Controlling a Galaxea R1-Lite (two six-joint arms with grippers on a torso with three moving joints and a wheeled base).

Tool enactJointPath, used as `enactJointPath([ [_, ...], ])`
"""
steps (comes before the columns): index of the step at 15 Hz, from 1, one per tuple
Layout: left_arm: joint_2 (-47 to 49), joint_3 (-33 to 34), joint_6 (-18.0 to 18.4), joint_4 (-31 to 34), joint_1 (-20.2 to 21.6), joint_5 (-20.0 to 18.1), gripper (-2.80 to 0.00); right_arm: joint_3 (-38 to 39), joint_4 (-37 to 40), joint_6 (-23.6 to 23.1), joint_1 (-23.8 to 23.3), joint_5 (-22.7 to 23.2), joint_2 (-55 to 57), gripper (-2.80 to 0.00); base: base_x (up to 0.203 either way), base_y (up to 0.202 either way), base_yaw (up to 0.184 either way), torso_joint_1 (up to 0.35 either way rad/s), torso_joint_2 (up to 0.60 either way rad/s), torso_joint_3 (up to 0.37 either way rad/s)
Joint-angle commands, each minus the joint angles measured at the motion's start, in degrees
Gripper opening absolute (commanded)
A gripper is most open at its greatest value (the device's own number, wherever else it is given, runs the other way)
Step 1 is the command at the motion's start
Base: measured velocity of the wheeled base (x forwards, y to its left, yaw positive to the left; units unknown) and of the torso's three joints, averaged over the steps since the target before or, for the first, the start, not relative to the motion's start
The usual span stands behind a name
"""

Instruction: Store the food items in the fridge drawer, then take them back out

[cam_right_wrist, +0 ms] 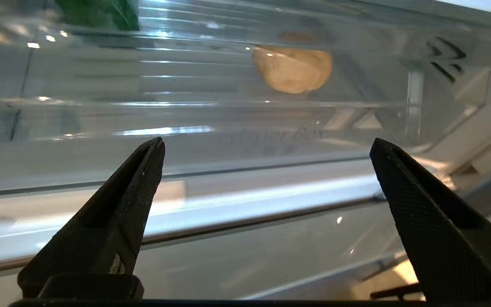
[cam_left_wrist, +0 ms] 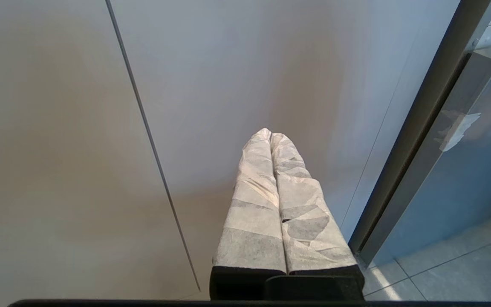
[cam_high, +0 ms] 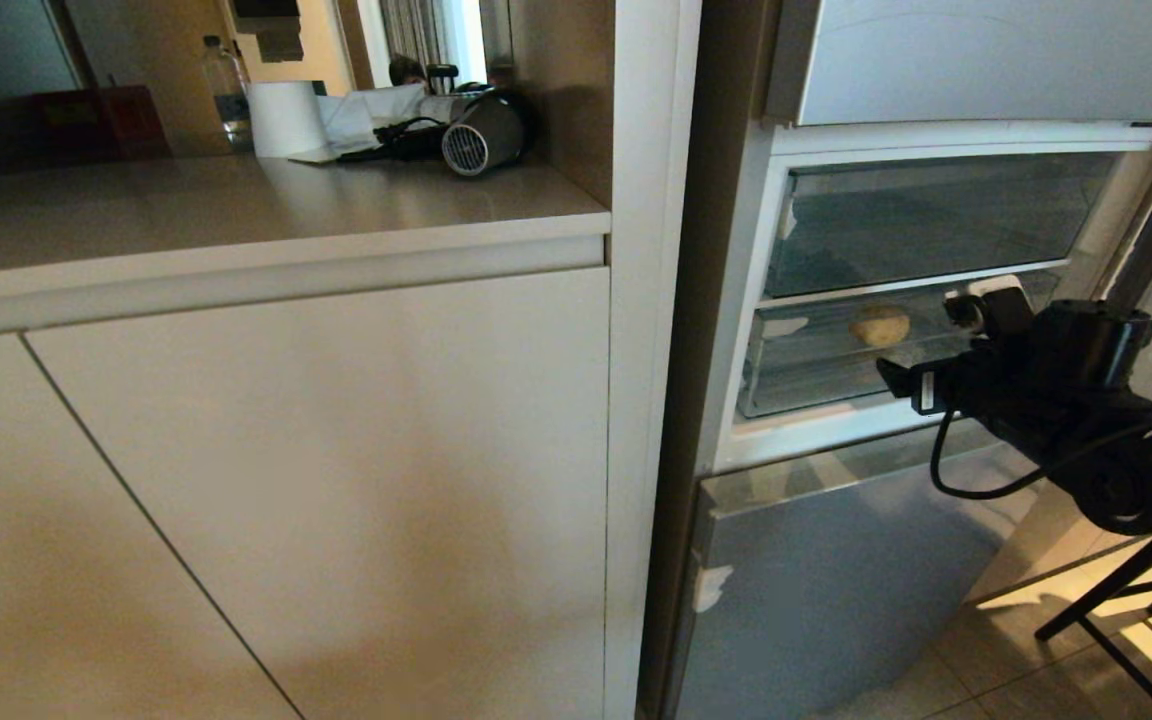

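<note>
The fridge drawer (cam_high: 816, 370) is a clear bin under the glass shelf of the open fridge. A tan potato (cam_high: 879, 325) lies inside it, seen through the clear front wall (cam_right_wrist: 228, 123) as the potato (cam_right_wrist: 292, 68). The dark-green pepper (cam_right_wrist: 98, 13) shows partly at the edge of the right wrist view, also behind the clear wall. My right gripper (cam_high: 921, 342) hangs just in front of the drawer, level with it. It is open (cam_right_wrist: 267, 147) and holds nothing. My left gripper (cam_left_wrist: 271, 136), its fingers wrapped in white, is shut and empty, facing a cabinet door.
A white cabinet (cam_high: 336, 480) with a counter stands left of the fridge, bearing a paper roll (cam_high: 284, 118), a hair dryer (cam_high: 481, 135), a water bottle (cam_high: 226, 90) and a red box (cam_high: 101, 120). The silver lower fridge door (cam_high: 836, 580) is shut. Black stand legs (cam_high: 1126, 600) cross the floor.
</note>
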Motion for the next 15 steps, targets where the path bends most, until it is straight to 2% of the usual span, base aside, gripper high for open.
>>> enactJointPath([
  [1, 0.0, 0.5, 0.0, 0.0, 0.0, 0.0, -2.8, -0.3, -2.0, -0.9, -0.1, 0.2, 2.0, 0.0, 0.0, 0.0, 0.0, 0.0, 0.0, 0.0],
  [7, 0.0, 0.5, 0.0, 0.0, 0.0, 0.0, -2.8, -2.0, -5.9, -4.0, -0.3, 0.7, 3.9, 0.0, 0.0, 0.0, 0.0, 0.0, 0.0, 0.0],
  [10, 0.0, 0.5, 0.0, 0.0, 0.0, 0.0, -2.8, -1.4, -11.2, -9.9, -1.5, 0.7, 4.7, 0.0, 0.0, 0.0, 0.0, 0.0, 0.0, 0.0],
  [12, 0.0, 0.5, 0.0, 0.0, 0.0, 0.0, -2.8, -0.8, -19.4, -13.6, -2.5, 0.7, 6.4, 0.0, 0.0, 0.0, 0.0, 0.0, 0.0, 0.0],
  [15, 0.0, 0.5, 0.0, 0.0, 0.0, 0.0, -2.8, 0.4, -21.0, -15.2, -3.0, 0.8, 7.2, 0.0, 0.0, 0.0, 0.0, 0.0, 0.0, 0.0],
])
